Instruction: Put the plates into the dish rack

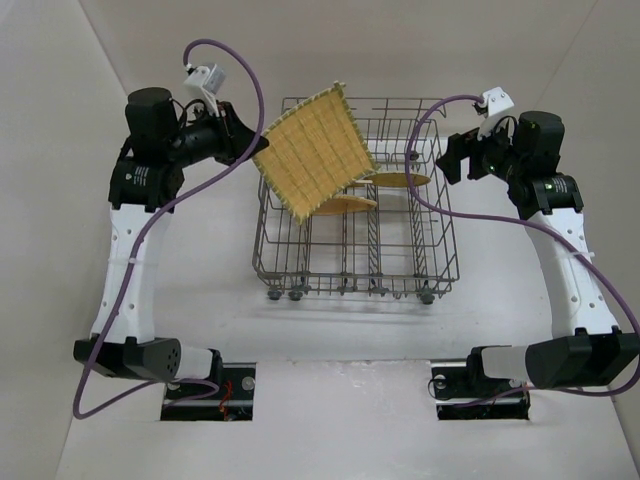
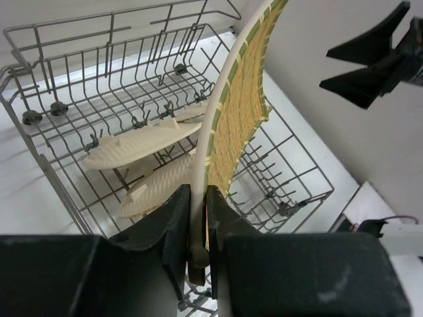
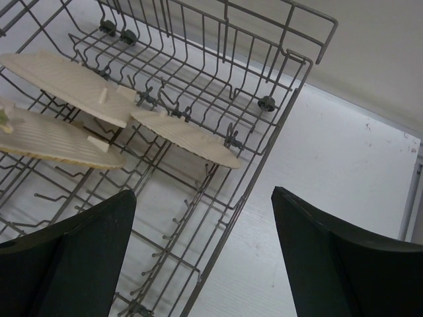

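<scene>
The dish rack [image 1: 355, 272] stands in the middle of the white counter [image 1: 350, 340], its wheeled front edge toward the arm bases and its taller rail at the far side. The left tool [image 1: 255, 145] is clamped narrow on the rim of a ribbed yellow plate [image 1: 315, 150], a rounded square with a green-edged weave. It holds the plate tilted in the air above the rack's left rear part, one corner pointing up toward the back rail and the lower corner hanging above the basket. In the left wrist view the two dark fingers [image 2: 175, 218] pinch the plate's pale edge [image 2: 241, 112] between them, and the plate rises steeply away from the camera over the wire floor [image 2: 39, 158]. The loaded plates [image 1: 340, 205] already sit among the tines: from above, two show as thin orange-tan slivers, one just under the held plate's lower corner and one [image 1: 400, 181] farther right toward the back. The right wrist view shows three pale undersides [image 3: 185, 135] leaning at low angles, close together, inside the rack's wall [image 3: 291, 99]. The right tool [image 1: 455, 160] hovers beside the rack's right rear corner, its jaws spread wide and gripping nothing [image 3: 203, 193].
</scene>
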`<state>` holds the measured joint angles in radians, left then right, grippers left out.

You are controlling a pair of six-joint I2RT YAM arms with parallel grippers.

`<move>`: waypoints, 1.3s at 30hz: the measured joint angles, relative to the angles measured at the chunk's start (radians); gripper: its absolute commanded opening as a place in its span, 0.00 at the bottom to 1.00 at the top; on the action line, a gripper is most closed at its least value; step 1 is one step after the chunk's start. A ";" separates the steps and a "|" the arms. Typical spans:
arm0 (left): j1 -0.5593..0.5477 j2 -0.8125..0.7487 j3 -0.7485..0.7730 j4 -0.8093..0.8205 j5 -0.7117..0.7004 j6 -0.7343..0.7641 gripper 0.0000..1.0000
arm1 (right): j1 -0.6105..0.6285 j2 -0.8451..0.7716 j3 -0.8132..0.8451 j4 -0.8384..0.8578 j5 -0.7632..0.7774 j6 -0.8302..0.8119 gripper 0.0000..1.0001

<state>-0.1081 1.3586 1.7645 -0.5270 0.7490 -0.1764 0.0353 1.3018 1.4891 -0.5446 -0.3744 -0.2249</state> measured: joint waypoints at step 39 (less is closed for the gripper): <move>-0.617 -0.306 -0.332 0.009 -0.506 0.740 0.00 | 0.002 -0.175 -0.137 -0.012 0.031 -0.018 0.92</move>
<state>-0.7254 1.0527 1.4330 -0.5182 0.2428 0.5640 0.0372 1.1263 1.3518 -0.5568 -0.3439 -0.2432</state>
